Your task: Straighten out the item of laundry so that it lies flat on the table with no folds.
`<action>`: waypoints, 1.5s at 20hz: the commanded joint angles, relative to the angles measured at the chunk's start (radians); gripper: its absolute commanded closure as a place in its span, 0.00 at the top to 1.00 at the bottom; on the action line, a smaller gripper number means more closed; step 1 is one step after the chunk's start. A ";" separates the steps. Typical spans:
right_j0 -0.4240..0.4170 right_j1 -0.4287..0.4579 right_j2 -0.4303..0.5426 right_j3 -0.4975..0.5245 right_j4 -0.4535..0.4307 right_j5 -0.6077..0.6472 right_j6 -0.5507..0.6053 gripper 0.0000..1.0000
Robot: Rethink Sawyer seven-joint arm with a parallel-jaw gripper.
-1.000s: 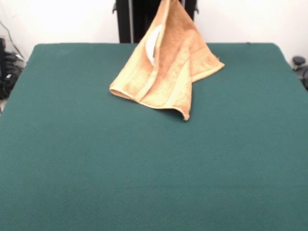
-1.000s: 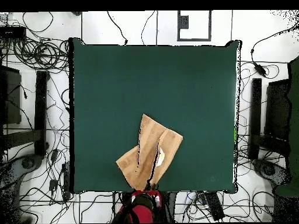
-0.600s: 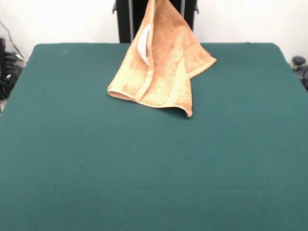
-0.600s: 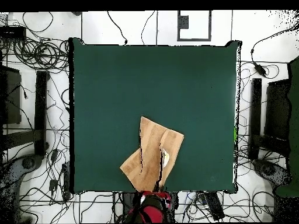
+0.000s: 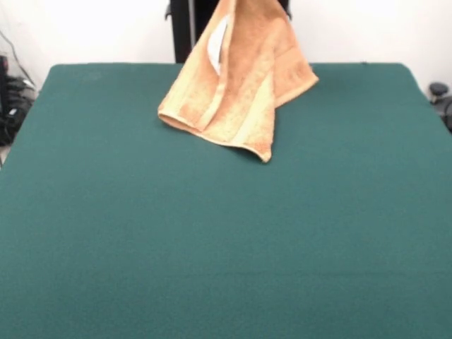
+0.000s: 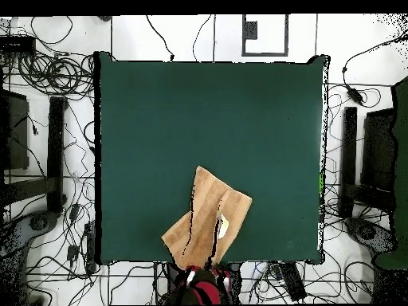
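The item of laundry (image 5: 236,85), an orange-tan towel, hangs in a folded tent shape from a point above the front view's top edge. Its lower folds trail on the green table (image 5: 212,240) near the far edge, and a white label (image 5: 217,44) shows on its upper left side. In the overhead view the towel (image 6: 209,219) runs from mid-table down to the table's (image 6: 207,119) bottom edge, where the red and black arm head (image 6: 203,287) sits over its raised end. The gripper is hidden under that head, holding the towel up.
Cables, black stands and equipment lie on the floor around the table (image 6: 48,159) in the overhead view. A black pedestal column (image 5: 185,28) rises behind the towel in the front view.
The towel's raised end has shifted toward the robot's side of the table, and its trailing corner has slid the same way. It stays folded.
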State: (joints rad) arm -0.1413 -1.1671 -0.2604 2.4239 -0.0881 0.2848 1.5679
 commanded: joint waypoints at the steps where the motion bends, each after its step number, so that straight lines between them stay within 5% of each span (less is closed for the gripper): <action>1: -0.253 -0.031 0.247 0.062 0.153 0.056 -0.039 0.00; 6: -0.436 -0.026 0.379 0.121 0.158 0.037 -0.094 0.00; 12: -0.535 -0.044 0.454 0.137 0.143 0.093 -0.088 0.00; 19: -0.757 0.025 0.705 0.216 0.175 0.027 -0.105 0.00; 24: -0.898 0.122 0.827 0.233 0.088 -0.062 -0.062 0.00; 30: -1.002 0.247 0.848 0.176 -0.052 -0.098 -0.064 0.00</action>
State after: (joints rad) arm -1.1014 -1.0771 0.4141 2.5521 -0.0521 0.2641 1.5679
